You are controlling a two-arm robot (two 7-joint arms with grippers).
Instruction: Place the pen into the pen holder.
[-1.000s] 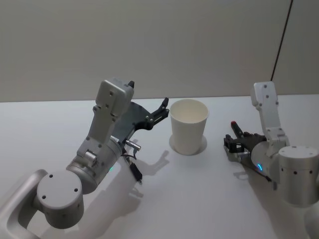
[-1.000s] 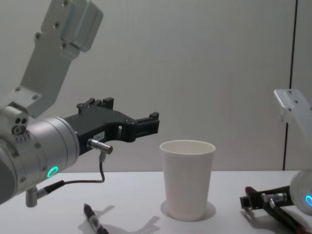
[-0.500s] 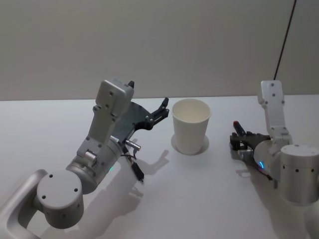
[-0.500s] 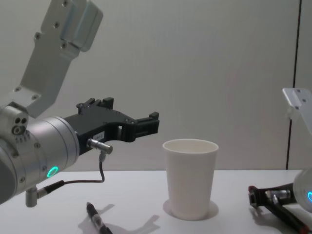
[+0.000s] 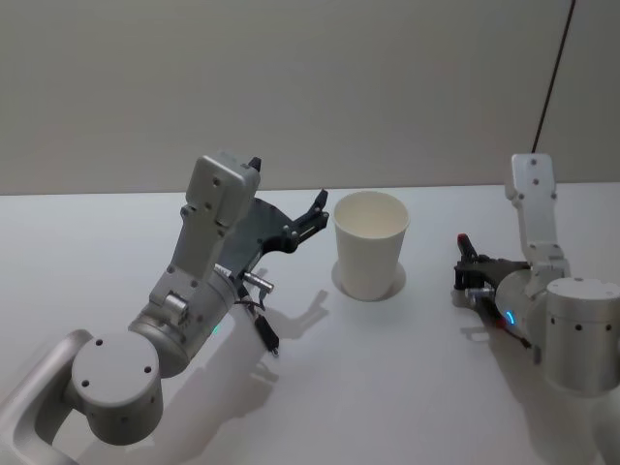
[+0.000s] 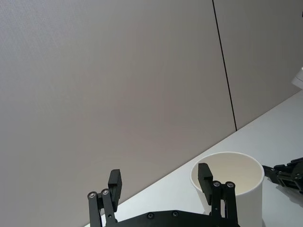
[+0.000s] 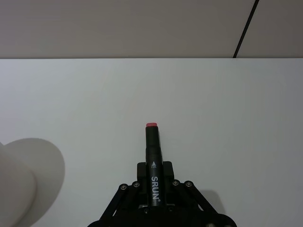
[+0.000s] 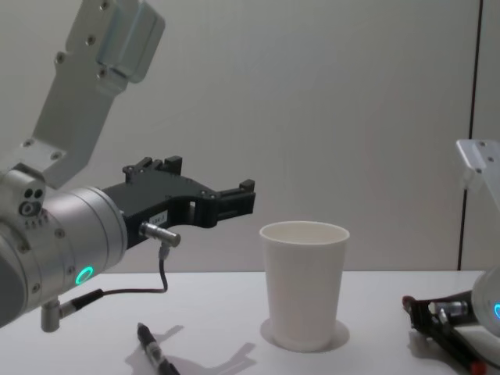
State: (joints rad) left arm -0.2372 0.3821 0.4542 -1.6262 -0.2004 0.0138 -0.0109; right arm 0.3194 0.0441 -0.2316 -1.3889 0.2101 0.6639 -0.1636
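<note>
Pen [image 5: 465, 244], a black marker with a red end, sits clamped in the right gripper [image 5: 475, 276] in the head view. It is low over the table [image 5: 387, 387] and apart from the white paper cup [image 5: 369, 242], which stands to the robot's left of it. The left gripper [image 5: 313, 217] hangs raised just beside the cup's left side, spread and empty. A second pen [image 5: 266, 334] lies on the table under that arm.

In the left wrist view, the left gripper's fingers [image 6: 115, 179] stand wide apart, with the cup beyond them.

In the right wrist view, the jaws grip the barrel, and the pen's long axis runs straight out ahead, roughly level with the table.

In the chest view, the cup's rim stands higher than the right gripper. The right arm likely has to lift, carry leftward and tip the pen on end.
</note>
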